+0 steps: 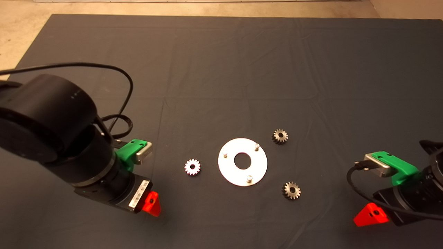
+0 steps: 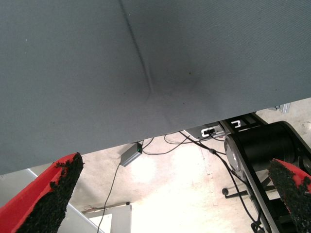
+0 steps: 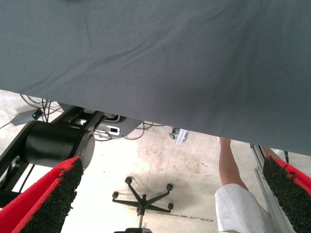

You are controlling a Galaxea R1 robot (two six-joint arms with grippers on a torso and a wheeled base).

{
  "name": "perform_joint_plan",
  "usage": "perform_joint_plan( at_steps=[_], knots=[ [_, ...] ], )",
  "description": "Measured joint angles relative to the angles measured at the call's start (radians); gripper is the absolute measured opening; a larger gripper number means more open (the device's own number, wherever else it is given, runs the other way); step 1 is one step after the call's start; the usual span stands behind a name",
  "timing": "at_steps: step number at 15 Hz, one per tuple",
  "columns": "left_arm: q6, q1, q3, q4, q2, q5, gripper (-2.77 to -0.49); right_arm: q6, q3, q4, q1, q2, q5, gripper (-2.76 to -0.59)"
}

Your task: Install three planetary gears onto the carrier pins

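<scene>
A flat round silver disc (image 1: 230, 173) with a large central hole lies in the middle of the mat. Three bare carrier pins stand on it (image 1: 257, 146), (image 1: 225, 154), (image 1: 249, 178). Three small gears lie on the mat around it: one to its left (image 1: 192, 167), one at its upper right (image 1: 280, 136), one at its lower right (image 1: 291, 190). My left gripper (image 1: 152, 204) hangs over the mat left of the disc, open and empty. My right gripper (image 1: 370, 215) waits at the lower right, open and empty.
Both wrist views look past the mat's front edge (image 2: 146, 136) at the floor. There are cables (image 2: 194, 141), an office chair base (image 3: 142, 196) and a person's leg (image 3: 232, 187) beyond the edge. A black cable (image 1: 128, 86) loops over the left arm.
</scene>
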Motion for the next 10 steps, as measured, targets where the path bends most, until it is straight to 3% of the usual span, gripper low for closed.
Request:
perform_joint_plan(
  at_steps=[8,10],
  knots=[
    [-0.010,0.000,0.011,0.000,-0.010,0.000,-0.50,0.000,0.000,0.000,0.000,0.008,-0.001,-0.61],
    [-0.008,0.000,-0.010,0.000,0.005,0.001,-0.50,0.000,0.000,0.000,0.000,0.009,-0.001,-0.61]
  ],
)
